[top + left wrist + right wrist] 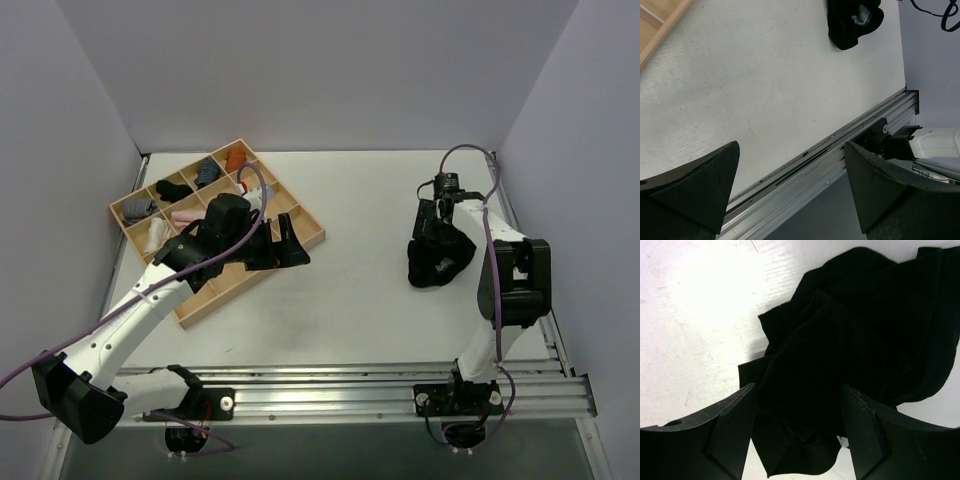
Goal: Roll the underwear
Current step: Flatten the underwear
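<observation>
A white bench [360, 200] between plain grey walls [300, 70]: the underwear [438, 260] lies crumpled near the right edge, well apart from the tray [175, 175]. My right pincer [797, 390] hangs over it spread wide, cloth below the gap, nothing clamped that I can see. I judge the rolling not yet begun, so next I need an edge pinched and the cloth drawn flat. My left pincer [283, 245], also wide and empty, sits over the tray, whose compartments hold small rolls: black [172, 188], grey [208, 172], orange [235, 158] and pink [186, 213].
</observation>
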`<move>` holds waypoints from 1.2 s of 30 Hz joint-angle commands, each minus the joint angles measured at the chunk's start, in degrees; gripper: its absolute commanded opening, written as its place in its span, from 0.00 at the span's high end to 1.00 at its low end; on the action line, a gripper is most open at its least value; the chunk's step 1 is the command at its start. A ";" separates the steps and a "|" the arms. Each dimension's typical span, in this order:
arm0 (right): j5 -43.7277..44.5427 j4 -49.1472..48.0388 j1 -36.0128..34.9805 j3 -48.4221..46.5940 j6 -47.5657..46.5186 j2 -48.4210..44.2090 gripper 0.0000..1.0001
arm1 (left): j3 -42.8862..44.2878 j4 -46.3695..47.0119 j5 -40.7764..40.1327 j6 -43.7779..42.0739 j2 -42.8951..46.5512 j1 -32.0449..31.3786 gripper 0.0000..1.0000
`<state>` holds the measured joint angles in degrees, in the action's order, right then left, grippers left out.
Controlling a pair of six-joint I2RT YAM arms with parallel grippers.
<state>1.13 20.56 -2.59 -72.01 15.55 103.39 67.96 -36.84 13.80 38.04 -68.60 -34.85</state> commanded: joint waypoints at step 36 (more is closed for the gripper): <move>-1.30 1.67 -23.52 21.03 15.12 -33.96 1.00 | -5.83 8.71 -3.52 2.91 -13.99 -5.04 0.07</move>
<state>-3.75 18.85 -26.79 -51.51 29.15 70.35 60.62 -34.54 9.43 40.10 -78.91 -37.95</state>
